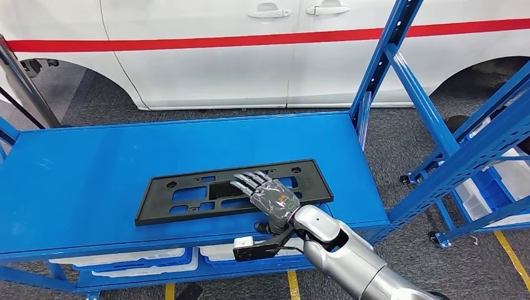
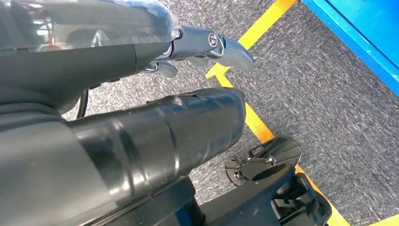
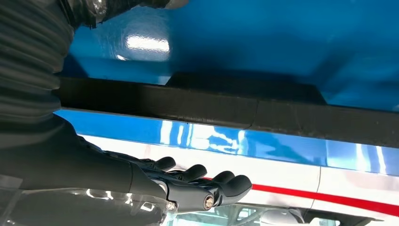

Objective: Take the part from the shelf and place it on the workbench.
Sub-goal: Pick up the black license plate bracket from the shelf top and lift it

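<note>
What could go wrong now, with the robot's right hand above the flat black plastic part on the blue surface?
1. The right hand lies flat over the flat black plastic part with fingers apart, not closed on it; a thin part lying flush may be hard to grasp and may slide on the glossy blue metal surface.
2. The part's near edge lies close to the surface's front edge, so a pull toward the robot might tip it off.

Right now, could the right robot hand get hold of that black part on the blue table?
Probably yes. The right robot hand already lies flat over the black part, fingers stretched out, with nothing between them on the blue table.
</note>
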Controlling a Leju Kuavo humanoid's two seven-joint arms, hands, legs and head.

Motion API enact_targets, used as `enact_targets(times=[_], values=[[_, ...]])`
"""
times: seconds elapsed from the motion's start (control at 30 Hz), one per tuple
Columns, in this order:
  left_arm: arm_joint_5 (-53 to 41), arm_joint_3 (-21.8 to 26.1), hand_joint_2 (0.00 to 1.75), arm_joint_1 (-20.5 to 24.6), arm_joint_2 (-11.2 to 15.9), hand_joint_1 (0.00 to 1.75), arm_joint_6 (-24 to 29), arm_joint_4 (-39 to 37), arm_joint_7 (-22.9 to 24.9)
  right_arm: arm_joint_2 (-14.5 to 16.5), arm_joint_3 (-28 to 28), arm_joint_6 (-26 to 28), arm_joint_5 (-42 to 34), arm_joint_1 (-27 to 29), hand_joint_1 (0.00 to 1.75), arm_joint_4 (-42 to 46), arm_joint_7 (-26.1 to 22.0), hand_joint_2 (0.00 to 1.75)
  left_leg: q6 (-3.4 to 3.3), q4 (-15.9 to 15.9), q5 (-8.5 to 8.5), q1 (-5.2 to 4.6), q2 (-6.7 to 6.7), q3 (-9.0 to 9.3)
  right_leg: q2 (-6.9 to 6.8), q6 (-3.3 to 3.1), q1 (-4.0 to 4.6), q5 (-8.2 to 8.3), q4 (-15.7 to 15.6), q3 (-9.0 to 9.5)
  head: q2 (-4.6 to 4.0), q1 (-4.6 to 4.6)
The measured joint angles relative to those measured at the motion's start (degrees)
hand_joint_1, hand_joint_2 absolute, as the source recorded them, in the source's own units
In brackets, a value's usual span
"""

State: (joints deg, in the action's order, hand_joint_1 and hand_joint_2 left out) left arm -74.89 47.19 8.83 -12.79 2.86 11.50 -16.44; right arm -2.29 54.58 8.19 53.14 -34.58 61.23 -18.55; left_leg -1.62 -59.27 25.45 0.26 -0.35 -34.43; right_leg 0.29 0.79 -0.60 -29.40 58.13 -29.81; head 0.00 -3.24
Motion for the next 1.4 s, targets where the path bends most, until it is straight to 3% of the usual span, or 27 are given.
enact_targets(times=[0.63, 1.4], values=[[0.8, 0.0, 0.00, -0.5, 0.0, 0.00, 0.0, 0.0, 0.0, -2.2, 2.1, 2.0, 7.8, -3.7, 0.00, -0.2, 5.4, 1.75, 0.00, 0.0, 0.00, -0.01, 0.00, 0.00, 0.00, 0.00, 0.00, 0.00, 0.0, 0.00, 0.00, 0.01], [1.3, 0.0, 0.00, -0.5, 0.0, 0.00, 0.0, 0.0, 0.0, -2.4, 2.1, 2.4, 7.5, -4.2, 0.00, -5.2, 5.1, 1.75, 0.00, 0.0, 0.00, 0.00, 0.00, 0.19, 0.00, 0.00, 0.00, 0.00, 0.0, 0.15, 0.00, 0.01]])
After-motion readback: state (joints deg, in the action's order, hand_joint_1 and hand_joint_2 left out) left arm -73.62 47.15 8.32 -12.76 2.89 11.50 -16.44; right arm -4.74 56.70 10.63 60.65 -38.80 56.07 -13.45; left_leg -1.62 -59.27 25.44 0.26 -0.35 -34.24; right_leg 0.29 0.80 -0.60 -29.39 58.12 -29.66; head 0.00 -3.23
